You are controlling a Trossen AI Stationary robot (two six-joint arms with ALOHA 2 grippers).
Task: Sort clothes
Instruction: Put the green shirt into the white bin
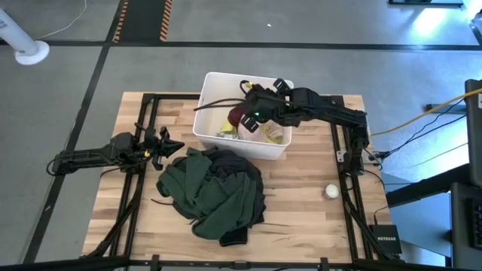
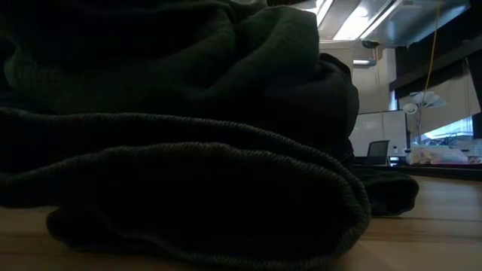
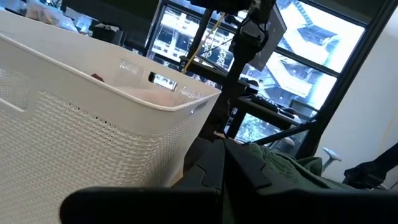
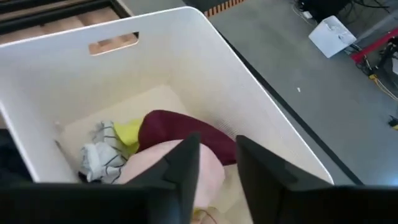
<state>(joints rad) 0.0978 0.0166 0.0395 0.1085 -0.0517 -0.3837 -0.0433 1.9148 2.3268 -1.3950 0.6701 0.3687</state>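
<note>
A white bin (image 1: 226, 77) stands at the table's far middle. In it lie a maroon garment (image 4: 180, 127), a pale pink one (image 4: 155, 169), a neon yellow top (image 4: 127, 132) and striped socks (image 4: 99, 158). My right gripper (image 4: 217, 165) hangs over the bin's inside (image 1: 252, 119), pointing down at a slant, open, with the pink garment showing in the gap between its fingers. A pile of dark green (image 1: 215, 192) and black (image 1: 242, 169) clothes rests on the table's middle. My left gripper (image 1: 162, 143) waits shut at the table's left, beside the pile. My right gripper is moving and opening well above the pink garment's upper edge (image 4: 208, 163), which lies in the bin. Its fingers do not touch the cloth.
A small white ball (image 1: 331, 191) lies on the table's right part. The low view is filled by the dark green garment (image 2: 188, 150). The left wrist view shows the bin's near wall (image 3: 93, 106) and green cloth (image 3: 286, 165). Black frame rails (image 1: 343, 150) run along both sides.
</note>
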